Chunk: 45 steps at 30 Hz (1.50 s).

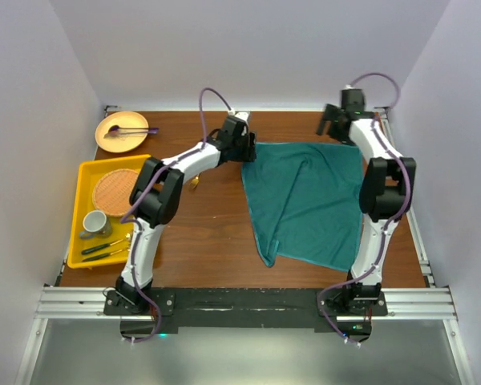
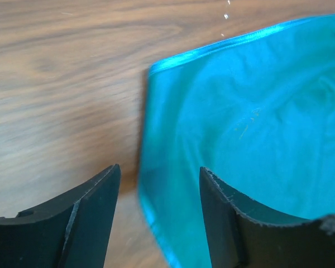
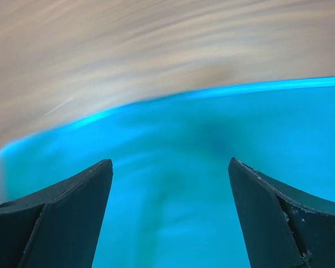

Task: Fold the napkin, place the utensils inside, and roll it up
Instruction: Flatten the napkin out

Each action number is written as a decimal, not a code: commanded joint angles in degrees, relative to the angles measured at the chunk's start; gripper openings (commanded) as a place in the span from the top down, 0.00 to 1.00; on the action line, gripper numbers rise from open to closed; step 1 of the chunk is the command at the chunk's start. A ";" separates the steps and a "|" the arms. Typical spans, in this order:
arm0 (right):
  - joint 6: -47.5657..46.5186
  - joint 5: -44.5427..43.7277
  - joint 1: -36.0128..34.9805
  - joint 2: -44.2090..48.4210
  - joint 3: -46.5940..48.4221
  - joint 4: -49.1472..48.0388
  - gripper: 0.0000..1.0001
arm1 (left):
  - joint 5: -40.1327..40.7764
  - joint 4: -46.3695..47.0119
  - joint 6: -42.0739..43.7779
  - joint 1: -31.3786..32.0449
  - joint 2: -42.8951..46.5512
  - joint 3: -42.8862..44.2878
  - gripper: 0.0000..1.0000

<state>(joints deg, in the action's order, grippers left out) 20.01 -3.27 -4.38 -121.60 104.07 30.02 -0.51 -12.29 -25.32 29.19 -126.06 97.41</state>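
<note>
Wooden table (image 1: 216, 233), teal napkin (image 1: 305, 200) spread, rumpled

Left gripper (image 2: 159, 170) and right gripper (image 3: 170, 162) both gape.

This is a robot test cell in a lab rather than a home. Plain white panels (image 1: 56, 72) box in a wooden desk (image 1: 216, 233). A left robot arm (image 1: 156, 200) and a right robot arm (image 1: 381, 192) are bolted to an aluminium rail (image 1: 64, 301) at the desk's near edge. A yellow tray (image 1: 84, 172) holds a cup (image 1: 94, 222).
</note>
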 commanded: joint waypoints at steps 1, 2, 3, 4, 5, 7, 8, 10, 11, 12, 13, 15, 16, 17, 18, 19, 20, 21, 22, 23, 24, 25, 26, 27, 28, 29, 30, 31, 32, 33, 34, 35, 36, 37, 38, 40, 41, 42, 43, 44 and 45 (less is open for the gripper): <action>-3.04 -8.52 8.23 0.23 -2.91 -0.84 0.11 | 6.22 -0.27 2.82 0.96 -4.28 4.90 0.36; -3.22 -8.34 9.03 -0.21 -3.00 -1.54 0.11 | 5.88 -0.10 2.82 0.87 -4.72 4.81 0.35; -3.83 -8.51 9.56 -0.56 -3.17 -2.15 0.11 | 5.35 0.34 3.08 0.87 -5.07 4.72 0.35; -4.80 -8.86 10.44 -1.00 -3.17 -2.59 0.11 | 4.22 1.21 2.91 0.87 -5.25 4.55 0.35; -5.24 -9.30 10.79 -1.88 -3.17 -3.82 0.11 | 3.77 1.57 2.74 0.96 -5.68 4.55 0.36; -6.12 -9.21 11.76 -2.85 -3.26 -5.49 0.14 | 2.54 1.92 2.30 0.96 -7.00 5.25 0.37; -6.12 -9.30 12.11 -4.07 -2.57 -6.28 0.15 | 2.62 1.58 1.86 0.96 -7.53 5.86 0.40; -5.60 -7.65 13.43 -5.39 -1.86 -7.25 0.19 | 1.84 1.22 1.24 0.96 -8.50 7.00 0.45; -5.25 -7.11 13.96 -6.79 -1.07 -8.21 0.20 | 1.66 1.13 1.15 0.96 -9.37 7.44 0.49; -5.07 -6.67 14.22 -7.68 -0.45 -8.40 0.22 | 1.66 0.87 0.89 0.96 -9.73 7.80 0.52; -5.24 -5.62 14.92 -8.56 0.33 -8.40 0.25 | 2.09 0.35 0.80 0.96 -10.25 8.58 0.55; -5.68 -4.65 15.19 -11.88 3.67 -6.39 0.27 | 2.53 -0.10 0.89 0.78 -10.61 9.29 0.62; -6.38 -4.21 15.19 -12.86 4.81 -5.68 0.30 | 2.97 -0.27 0.97 0.87 -10.61 9.64 0.64; -6.65 -4.64 15.11 -13.92 6.48 -4.02 0.32 | 3.32 -0.19 1.15 0.69 -10.61 9.73 0.67; -6.74 -4.90 15.10 -14.80 6.84 -3.48 0.33 | 3.33 -0.27 1.33 0.78 -10.61 9.91 0.69; -6.83 -5.17 15.02 -14.98 6.59 -3.39 0.33 | 3.59 -0.36 1.50 0.78 -10.61 10.61 0.70; -6.91 -6.56 14.93 -14.89 5.45 -3.74 0.36 | 3.68 -0.54 1.76 0.78 -10.52 10.87 0.74; -6.65 -5.88 14.93 -15.07 5.70 -2.52 0.41 | 3.76 -0.71 1.94 0.78 -10.52 11.22 0.76; -6.74 -6.05 14.93 -15.76 6.31 -2.08 0.44 | 4.03 -0.71 2.03 0.78 -10.35 11.84 0.78; -6.74 -6.40 15.02 -16.12 6.67 -1.29 0.49 | 4.03 -0.63 2.12 0.69 -10.17 11.93 0.85; -6.65 -6.14 14.93 -16.65 7.11 -0.85 0.54 | 4.03 -0.54 2.38 0.78 -10.26 12.28 0.89; -6.48 -5.79 14.84 -17.96 8.59 -0.23 0.58 | 3.86 -0.54 2.64 0.69 -10.26 13.24 0.92; -6.56 -5.00 14.84 -18.93 9.65 1.25 0.64 | 3.85 -0.62 3.25 0.69 -10.35 13.86 0.96; -6.65 -3.60 14.75 -19.63 10.53 1.96 0.75 | 3.85 -0.89 3.61 0.69 -10.43 14.47 0.99; -6.82 -2.98 14.41 -20.34 11.23 2.23 0.81 | 3.94 -1.15 4.13 0.69 -10.61 16.13 1.00; -7.00 -2.54 14.14 -20.17 10.98 1.63 0.85 | 4.03 -1.15 5.53 0.69 -10.52 16.76 1.00; -7.52 -2.36 13.79 -19.91 10.63 1.19 0.95 | 3.86 -0.63 6.42 0.52 -10.26 17.29 1.00; -7.53 -2.62 13.00 -18.86 10.02 0.66 1.00 | 3.42 -0.28 7.47 0.60 -9.39 18.16 1.00; -7.53 -2.80 12.73 -18.15 10.01 0.65 1.00 | 3.85 -0.27 8.96 0.52 -8.86 18.61 1.00; -7.44 -3.41 11.95 -16.93 9.75 0.57 1.00 | 4.29 -0.71 9.58 0.60 -8.33 19.74 1.00; -7.18 -4.46 11.51 -15.52 8.18 0.30 1.00 | 4.12 -0.63 10.11 0.60 -6.76 19.93 1.00; -6.74 -5.60 10.89 -11.07 7.03 0.13 1.00 | 3.60 -0.54 11.33 0.60 -5.79 20.19 1.00; -5.52 -7.44 9.67 -8.42 5.63 -0.14 1.00 | 2.81 -0.36 11.69 0.60 -3.86 20.37 1.00; -4.55 -8.32 9.13 -5.69 2.66 -0.40 1.00 | 2.62 -0.54 11.79 0.52 -2.71 20.54 1.00; -3.58 -8.77 8.52 0.95 1.24 -0.23 1.00 | 2.45 -1.06 11.61 0.60 -1.57 20.46 1.00; -2.17 -10.69 6.41 7.75 -2.80 -0.14 1.00 | 1.57 -1.59 11.44 0.52 2.47 19.93 1.00; -2.17 -11.66 5.71 10.83 -3.87 0.12 1.00 | 1.05 -1.68 11.35 0.60 3.88 19.49 1.00; -2.26 -12.28 4.92 17.12 -4.75 0.47 1.00 | 0.78 -1.77 11.35 0.60 7.11 18.27 1.00; -2.34 -11.77 4.82 20.23 -6.58 1.17 1.00 | 0.78 -1.85 11.26 0.60 9.06 17.48 1.00; -2.34 -11.33 4.82 23.13 -7.73 1.27 1.00 | 0.78 -1.77 10.82 0.60 10.99 16.42 1.00; -2.52 -11.06 4.82 29.60 -8.70 1.88 1.00 | 0.78 -1.59 10.82 0.52 15.19 13.98 1.00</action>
<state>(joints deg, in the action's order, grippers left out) 16.05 -12.10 0.56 -111.94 96.84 31.94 1.28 -16.36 -15.40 30.09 -126.06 114.24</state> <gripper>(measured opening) 0.010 0.018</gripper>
